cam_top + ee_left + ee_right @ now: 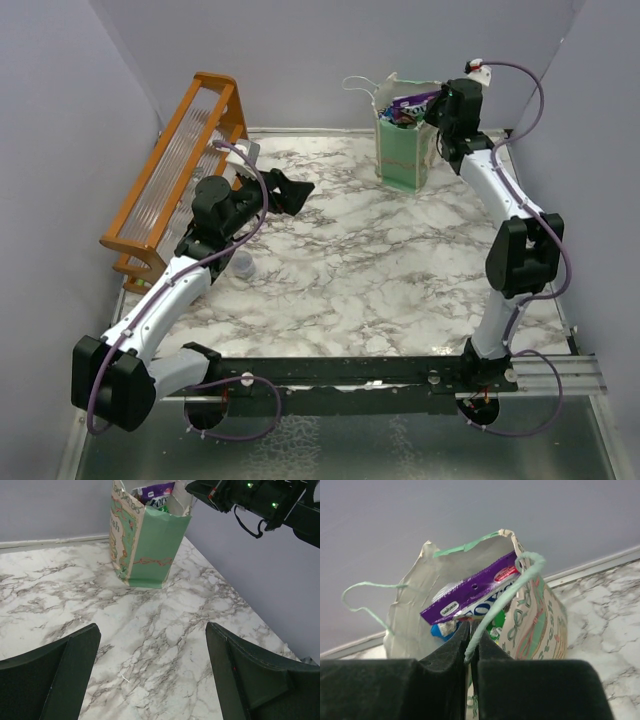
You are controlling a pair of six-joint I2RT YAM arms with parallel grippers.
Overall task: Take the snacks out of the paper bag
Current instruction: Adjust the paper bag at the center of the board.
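The mint-green paper bag [405, 150] stands upright at the far edge of the table, open at the top. Several snacks fill it; a purple packet [470, 592] sticks out at a slant, with a blue one [437, 630] and a green one [496, 620] beneath. My right gripper [470, 625] is over the bag's mouth, shut on one string handle [510, 592]. In the top view my right gripper [437, 108] sits beside the purple packet [413, 101]. My left gripper [295, 192] is open and empty, high over the table and well short of the bag [155, 550].
An orange wooden rack [170, 170] stands along the table's left side. A small clear cup [243, 265] sits on the marble beside my left arm. The bag's other string handle [365, 597] hangs free on its left side. Grey walls close the back and sides.
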